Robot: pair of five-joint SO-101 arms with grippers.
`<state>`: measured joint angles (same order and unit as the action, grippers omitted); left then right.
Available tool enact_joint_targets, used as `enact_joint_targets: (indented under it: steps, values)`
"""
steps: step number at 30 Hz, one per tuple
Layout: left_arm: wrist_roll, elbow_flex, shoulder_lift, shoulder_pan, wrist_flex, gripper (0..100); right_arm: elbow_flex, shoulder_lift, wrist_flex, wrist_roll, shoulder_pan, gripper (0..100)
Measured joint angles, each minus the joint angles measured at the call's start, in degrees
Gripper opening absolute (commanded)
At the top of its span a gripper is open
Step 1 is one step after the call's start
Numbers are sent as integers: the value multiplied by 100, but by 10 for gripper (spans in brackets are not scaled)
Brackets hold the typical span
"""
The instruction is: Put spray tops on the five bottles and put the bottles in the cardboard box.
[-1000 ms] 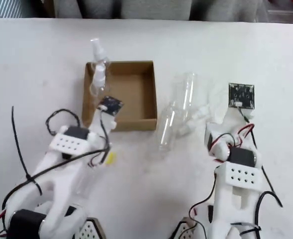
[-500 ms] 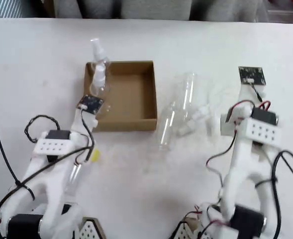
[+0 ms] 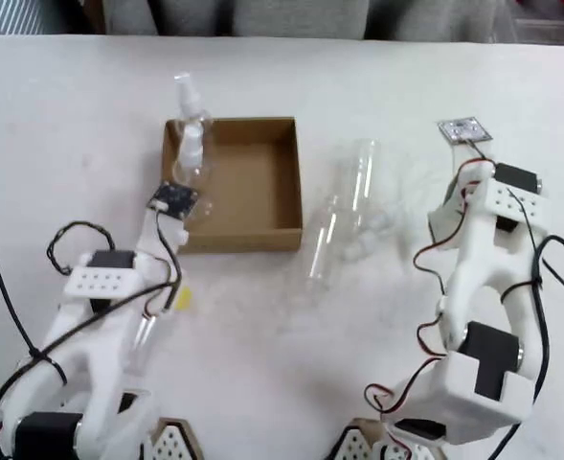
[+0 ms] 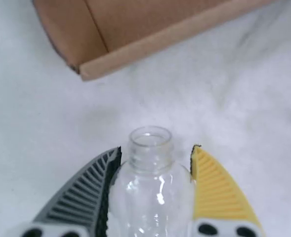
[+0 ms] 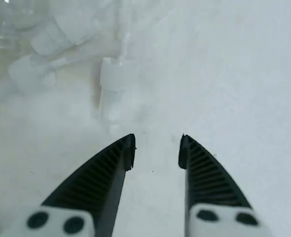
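Note:
My left gripper (image 4: 155, 153) is shut on the body of a clear, topless bottle (image 4: 150, 197), its mouth facing the cardboard box (image 4: 135, 44) a short way off. In the high view the left arm (image 3: 100, 280) sits just in front of the box's (image 3: 248, 235) front-left corner. My right gripper (image 5: 156, 143) hangs open over bare table, with several white spray tops (image 5: 113, 84) lying just beyond its fingertips. Two topless bottles (image 3: 363, 172) (image 3: 322, 244) lie between the box and the right arm (image 3: 497, 196). Two bottles with spray tops (image 3: 191, 144) are in the box, along its left side.
The box is open-topped with low walls, and its floor (image 3: 253, 182) is bare apart from the two bottles. The white table (image 3: 282, 326) has free room in front of the box and between the two arms. The table's far edge runs along the top of the high view.
The right arm has stretched away from its base toward the back of the table. The left arm drew back and to the left with the bottle, then held still.

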<state>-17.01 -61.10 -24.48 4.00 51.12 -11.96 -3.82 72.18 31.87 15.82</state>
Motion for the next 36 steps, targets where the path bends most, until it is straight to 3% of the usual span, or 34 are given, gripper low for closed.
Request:
enact_joint_targets:
  steps: [8, 17, 22, 28, 36]
  values:
    - [0, 0, 0, 0, -105, 32, 0, -202, -97, -281, -738, 155]
    - [0, 0, 0, 0, -114, 32, 26, -1609, -1002, -308, -756, 150]
    - [0, 0, 0, 0, -132, 32, 193, -1697, -1011, -316, -695, 5]
    - [0, 0, 0, 0, -185, 32, 756, -1688, -273, -308, -378, 18]
    - [0, 0, 0, 9, -220, 32, 1969, -1178, 1196, -299, 686, 16]
